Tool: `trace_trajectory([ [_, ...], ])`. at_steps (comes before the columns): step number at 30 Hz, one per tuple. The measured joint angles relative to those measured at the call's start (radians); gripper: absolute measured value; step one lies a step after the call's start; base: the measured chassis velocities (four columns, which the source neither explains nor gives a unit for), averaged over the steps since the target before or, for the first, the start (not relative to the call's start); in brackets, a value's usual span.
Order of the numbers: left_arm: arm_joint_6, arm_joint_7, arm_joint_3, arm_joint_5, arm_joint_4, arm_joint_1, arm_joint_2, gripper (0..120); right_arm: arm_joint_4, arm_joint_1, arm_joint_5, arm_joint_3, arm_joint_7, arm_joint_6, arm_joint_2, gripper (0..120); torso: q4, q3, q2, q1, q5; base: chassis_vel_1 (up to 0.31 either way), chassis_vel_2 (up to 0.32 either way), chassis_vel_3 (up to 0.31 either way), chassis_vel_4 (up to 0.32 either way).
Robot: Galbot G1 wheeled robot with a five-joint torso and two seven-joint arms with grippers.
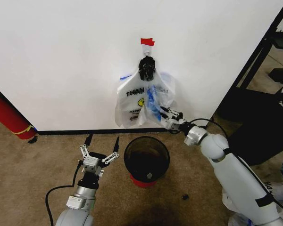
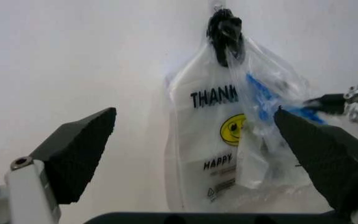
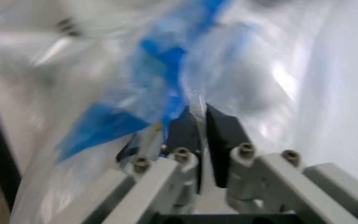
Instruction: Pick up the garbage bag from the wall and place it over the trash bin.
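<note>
**Right gripper pinches the bag while it hangs on the wall hook**

The garbage bag (image 1: pixel 137 101) hangs from a black hook (image 1: pixel 146 67) on the white wall (image 1: pixel 61 56), just under a small piece of red tape (image 1: pixel 147 42). The right gripper (image 1: pixel 163 114) reaches in from the right and has its fingers (image 3: pixel 195 128) closed on a fold of the bag's thin film beside the blue trim. The left gripper (image 1: pixel 100 149) hovers up in front of the wall, jaws spread wide and holding nothing, just left of the trash bin (image 1: pixel 146 160).

The bag looks very light, limp and slick. It will likely crumple and swing rather than keep any shape, and a thin pinch of film could slide out or tear if pulled hard against the hook. The better hold is probably up near the handles, where the plastic bunches at the hook; the present grip sits lower, on the bag's right side. Opening the mouth over the bin will probably need both grippers.

The bin stands on brown carpet (image 1: pixel 33 179) directly below the bag, close to the wall. A red cylinder (image 1: pixel 7 115) leans at the far left, dark shelving (image 1: pixel 264 103) stands at the right, and more plastic bags (image 1: pixel 278 193) lie on the floor beside the right arm.
</note>
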Motion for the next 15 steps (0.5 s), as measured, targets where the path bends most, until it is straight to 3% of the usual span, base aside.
trace_trajectory([
  [2,0.000,0.000,0.000,0.001,-0.002,0.001,0.000,100,0.032,-0.035,0.185,-0.016,0.115,-0.061,0.005,0,-0.0001,0.000,0.000,0.000,0.0000,0.000,0.000,0.000,0.000],
  [4,0.000,0.000,0.000,0.001,-0.002,0.001,-0.001,100,0.039,-0.042,0.226,-0.019,0.135,-0.070,0.008,0,-0.0001,0.000,0.000,0.000,-0.0001,0.000,0.000,0.000,0.000],
  [10,0.000,0.001,0.005,0.005,-0.008,0.003,-0.002,100,0.165,-0.124,0.910,-0.036,0.309,-0.083,0.090,0,0.0000,0.000,0.000,0.000,-0.0001,0.000,0.000,0.000,0.000],
  [12,0.000,0.002,0.006,0.005,-0.009,0.004,-0.001,100,0.177,-0.130,0.969,-0.035,0.318,-0.084,0.100,0,0.0001,0.000,0.000,0.000,-0.0002,0.000,0.000,0.000,0.000],
  [15,0.000,0.002,0.007,0.006,-0.014,0.006,0.000,100,0.205,-0.147,1.169,-0.026,0.343,-0.084,0.143,0,0.0001,0.000,0.000,0.000,-0.0002,0.000,0.000,0.000,0.000],
])
